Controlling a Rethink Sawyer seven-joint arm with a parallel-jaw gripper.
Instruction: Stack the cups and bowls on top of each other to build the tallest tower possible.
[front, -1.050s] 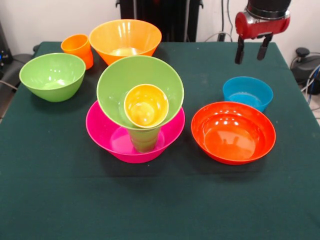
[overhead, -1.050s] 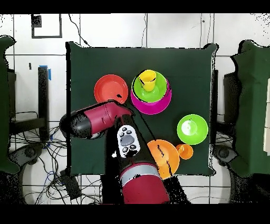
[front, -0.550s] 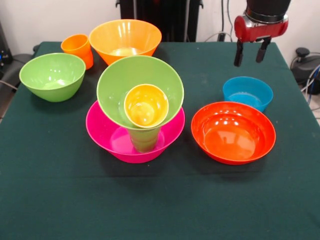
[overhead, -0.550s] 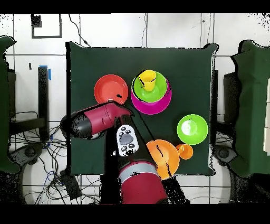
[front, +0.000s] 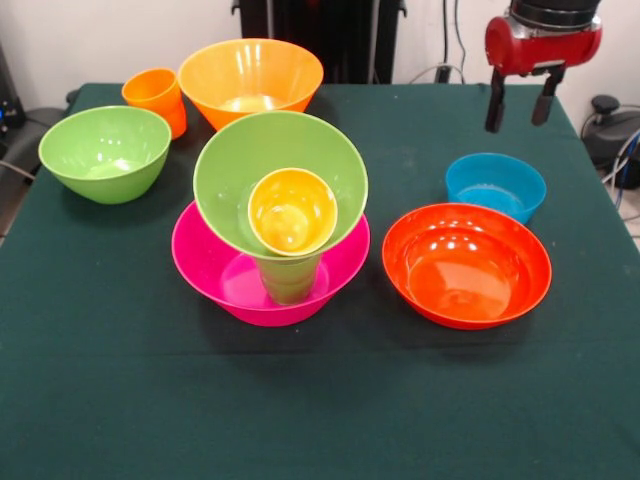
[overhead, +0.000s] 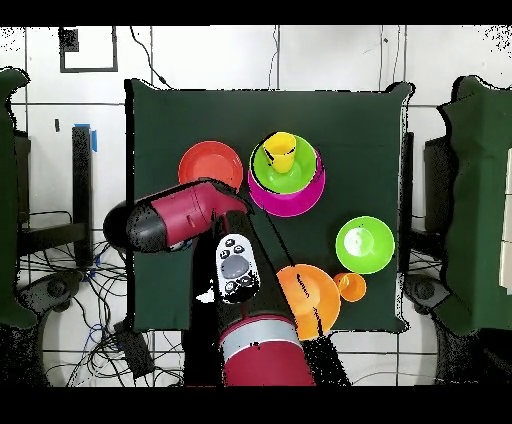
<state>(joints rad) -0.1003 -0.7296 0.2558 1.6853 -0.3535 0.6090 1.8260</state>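
Observation:
The tower stands mid-table in the front view. Its base is a large pink bowl (front: 215, 275) holding an upright green cup (front: 288, 278). A light green bowl (front: 240, 160) leans tilted on that cup, with a yellow cup (front: 292, 212) nested inside it. From overhead the tower (overhead: 286, 172) sits beside the red-orange bowl (overhead: 210, 166). My gripper (front: 519, 108) hangs open and empty at the back right, above and behind the blue bowl (front: 496, 185). In front of the blue bowl lies the red-orange bowl (front: 466, 262).
An orange bowl (front: 250, 78) and an orange cup (front: 155, 95) stand at the back left, and a second light green bowl (front: 105, 150) is in front of them. From overhead the arm (overhead: 175, 220) covers the blue bowl.
In the front view the open gripper has shifted a little to the right, toward the table's right edge. No cup or bowl has moved.

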